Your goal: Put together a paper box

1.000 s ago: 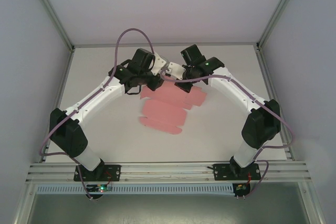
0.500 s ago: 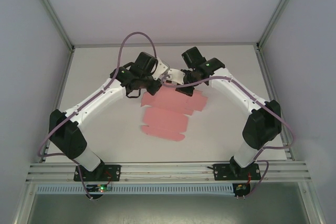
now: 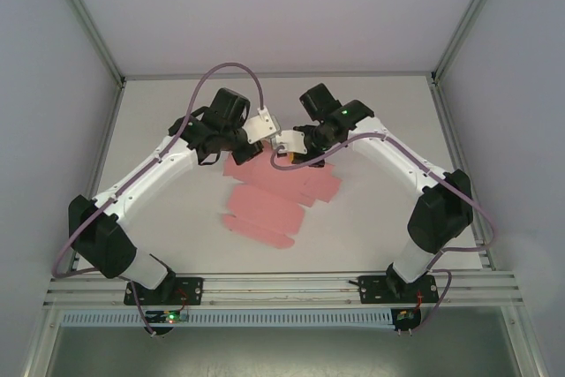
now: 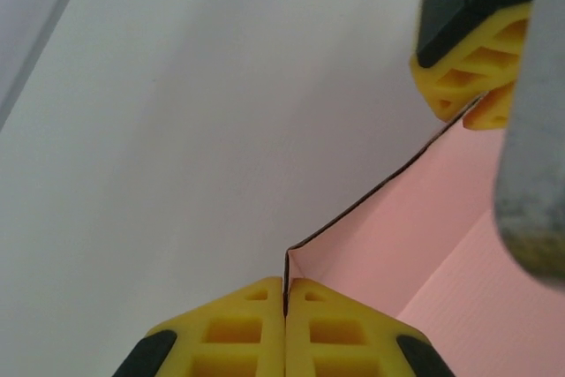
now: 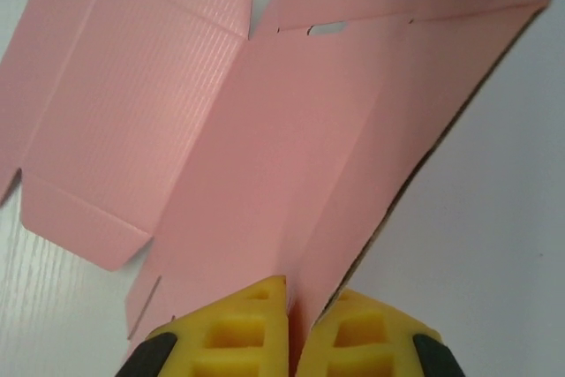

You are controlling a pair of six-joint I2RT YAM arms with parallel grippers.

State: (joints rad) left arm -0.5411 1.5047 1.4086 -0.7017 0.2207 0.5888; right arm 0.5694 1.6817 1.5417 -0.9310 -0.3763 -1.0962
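1. 1 paper box (image 3: 274,196): a flat pink die-cut sheet with flaps and creases, unfolded, about midway between the left and right edges of the white table (image 3: 371,218)
2. The sheet is held up by the grippers, its near flaps pointing toward the near edge; the strip along its far side is raised off the surface
3. 2 grippers, both at that far strip, the left gripper (image 4: 285,284) at its left end and the right gripper (image 5: 290,293) at its right end, well in from the table's far edge
4. The left gripper's 2 yellow fingers (image 4: 238,324) are pressed together with the thin edge of the card pinched between them; the corner of the card stands upright just above the tips
5. The right gripper's 2 yellow fingers (image 5: 238,324) are likewise closed, nipping a raised fold of the pink card between their tips
6. In the left wrist view the right gripper's yellow tips touch the same card edge further along
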